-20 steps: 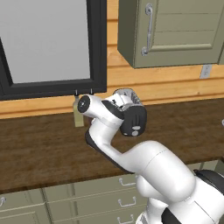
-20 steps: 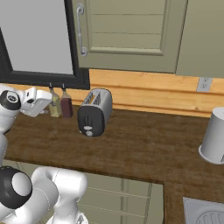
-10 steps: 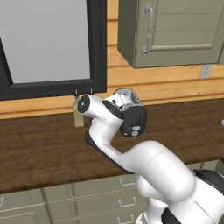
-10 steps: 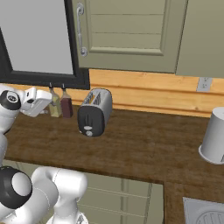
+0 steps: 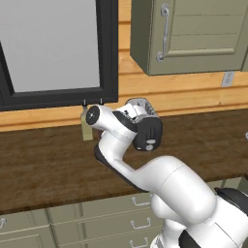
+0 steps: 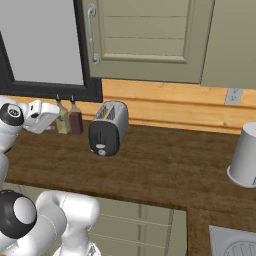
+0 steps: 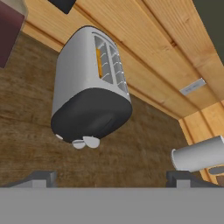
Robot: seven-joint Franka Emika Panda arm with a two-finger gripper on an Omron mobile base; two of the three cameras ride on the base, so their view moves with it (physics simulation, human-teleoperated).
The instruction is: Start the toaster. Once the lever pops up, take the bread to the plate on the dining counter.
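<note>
end effector (image 7: 111, 177) open, apart from toaster (image 7: 89, 85); bread (image 7: 99, 62) in slot

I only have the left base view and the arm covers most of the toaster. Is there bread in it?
Observer: Yes. In the hand view an orange-tan slice edge, the bread, sits in one slot of the toaster.
Operator: Where's the lever?
Observer: A pale tab, the lever, sits at the low end of the black end panel.
Operator: Is the gripper on it?
Observer: No. The gripper is open, short of the toaster.
</note>
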